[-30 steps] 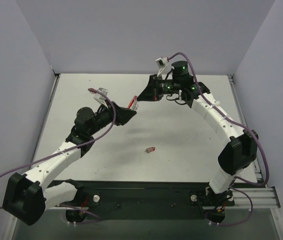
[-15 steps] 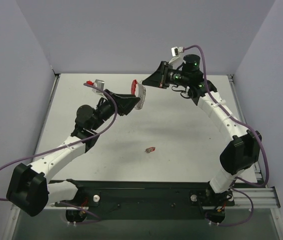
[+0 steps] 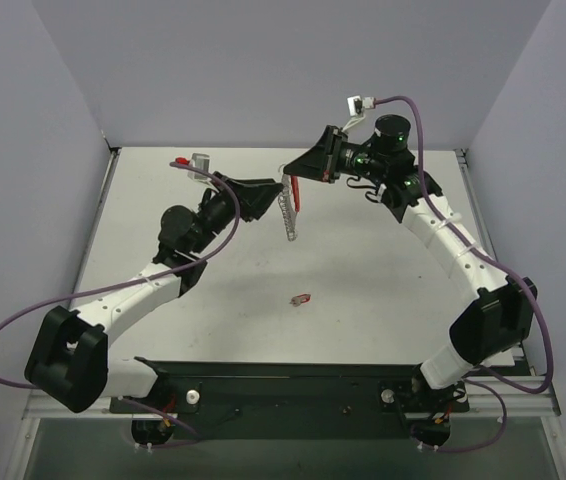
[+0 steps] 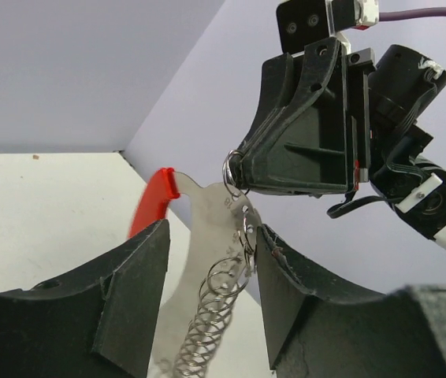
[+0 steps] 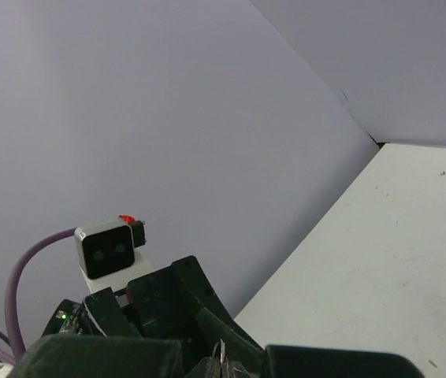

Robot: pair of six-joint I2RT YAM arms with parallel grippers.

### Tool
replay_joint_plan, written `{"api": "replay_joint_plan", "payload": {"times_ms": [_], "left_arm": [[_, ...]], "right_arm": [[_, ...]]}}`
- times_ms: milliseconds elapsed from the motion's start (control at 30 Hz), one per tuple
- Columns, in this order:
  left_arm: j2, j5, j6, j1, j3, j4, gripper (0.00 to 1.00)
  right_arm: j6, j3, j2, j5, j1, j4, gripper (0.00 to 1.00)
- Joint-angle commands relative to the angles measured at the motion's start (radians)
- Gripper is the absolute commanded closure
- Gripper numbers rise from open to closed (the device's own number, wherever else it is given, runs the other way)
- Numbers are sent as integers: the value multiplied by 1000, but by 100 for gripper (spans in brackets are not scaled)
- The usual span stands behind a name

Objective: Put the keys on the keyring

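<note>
Above bench (image 3: pixel 383 270), keys (image 3: pixel 287 217) just swung down, hanging off pinched-shut right tool (image 4: pixel 235 177); left tool (image 4: pixel 211 268) straddles them, clamp unclear; threading likely underway.

Bright, even, diffuse light; soft faint shadows; slightly blurred wrist-view foregrounds.

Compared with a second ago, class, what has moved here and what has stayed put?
Both grippers moved toward the far wall. The keys, bunched between them before, now hang in a row from the shut right gripper, passing between the left gripper's jaws, with the keyring beside them. The small red piece on the table stayed.
</note>
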Motion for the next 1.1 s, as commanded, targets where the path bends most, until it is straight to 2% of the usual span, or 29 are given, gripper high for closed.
{"api": "replay_joint_plan", "payload": {"times_ms": [0, 167, 233, 400, 533, 600, 633, 667, 900, 1033, 1067], "left_arm": [[17, 14, -24, -5, 60, 117, 46], [18, 42, -24, -6, 51, 159, 47], [23, 43, -24, -5, 57, 154, 50], [55, 89, -42, -6, 66, 191, 65], [63, 108, -46, -8, 72, 199, 69], [64, 112, -41, -8, 78, 194, 79], [64, 112, -39, -8, 78, 191, 93], [63, 111, -38, -8, 78, 191, 99], [41, 106, 2, -8, 92, 125, 100], [21, 135, 33, -9, 104, 68, 100], [15, 140, 52, -9, 109, 53, 100]], "right_arm": [[18, -22, -59, -40, 19, 99, 100], [21, -49, -69, -52, 21, 109, 100], [35, -52, -69, -58, 24, 126, 100], [55, -46, -65, -72, 21, 154, 100], [86, -36, -56, -83, 13, 183, 100], [102, -32, -54, -89, 10, 201, 100], [106, -32, -51, -95, 12, 207, 100], [116, -32, -49, -97, 13, 220, 100], [118, -67, -52, -127, 13, 269, 100], [174, -79, -46, -189, 4, 359, 73], [188, -81, -46, -201, 1, 399, 69]]}}
